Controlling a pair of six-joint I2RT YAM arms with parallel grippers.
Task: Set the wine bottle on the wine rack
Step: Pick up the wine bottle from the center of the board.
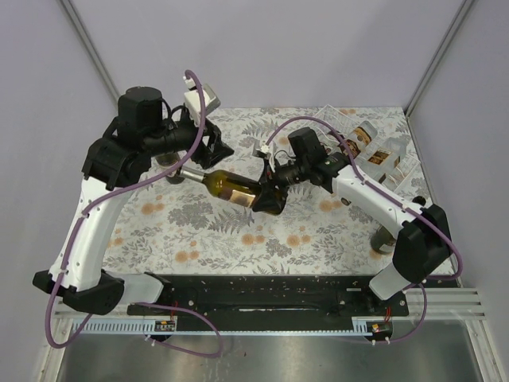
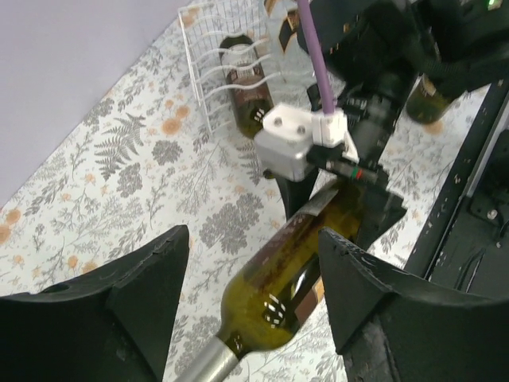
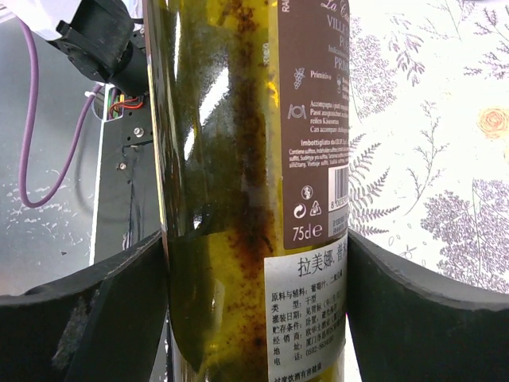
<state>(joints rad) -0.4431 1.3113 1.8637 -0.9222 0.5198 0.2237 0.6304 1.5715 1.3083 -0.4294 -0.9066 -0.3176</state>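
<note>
- One tool, the right tool [image 3: 256, 263], clamps the olive-green glass wine bottle [image 1: 235, 189] near its base, above the floral worktop [image 1: 199, 239]; the neck may droop.
- The left tool [image 2: 253, 239] gapes above the bottle, untouching.
- The clear ribbed wine rack [image 1: 374, 147], far right, already holds bottles [image 2: 246, 87]: collision risk.

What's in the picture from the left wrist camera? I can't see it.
A green wine bottle lies slanted beyond the open black fingers of the left gripper. The right gripper clamps the bottle's far end over a flowered table. Farther back stands a wine rack of thin ribs with another bottle in it.
</note>
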